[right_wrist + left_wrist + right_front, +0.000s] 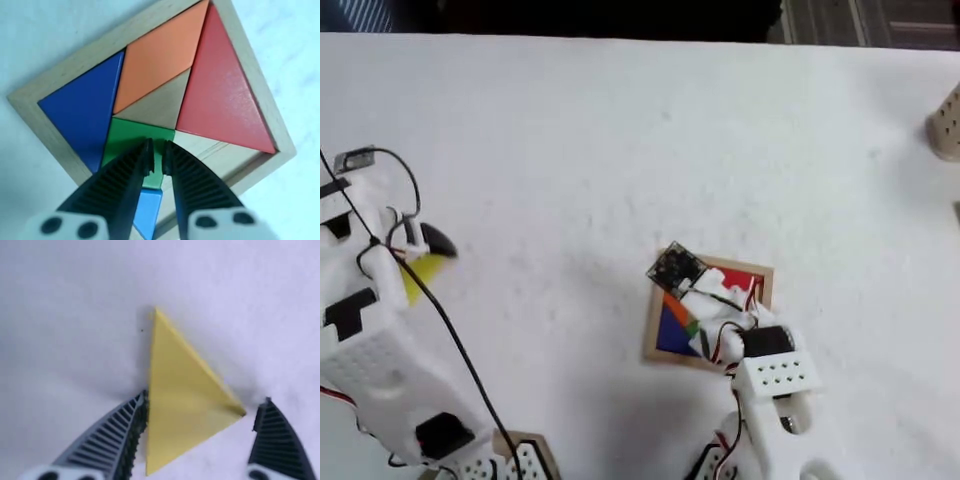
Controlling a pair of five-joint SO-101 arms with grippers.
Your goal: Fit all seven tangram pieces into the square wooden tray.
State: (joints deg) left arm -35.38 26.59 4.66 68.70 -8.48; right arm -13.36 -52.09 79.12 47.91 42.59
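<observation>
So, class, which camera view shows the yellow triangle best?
The left wrist view: the whole yellow triangle lies flat inside the open left claw. The high view catches just a yellow sliver beside the left arm; the right wrist view faces the tray.

No readable writing

No word, number, label or sign can be made out on the tray [75, 67], on the coloured pieces inside it, or on the yellow triangle [185, 400] lying on the left of the table [620, 130]. The small dark board [675, 268] mounted on the arm above the tray carries fine marks, but they are too small to read.
</observation>
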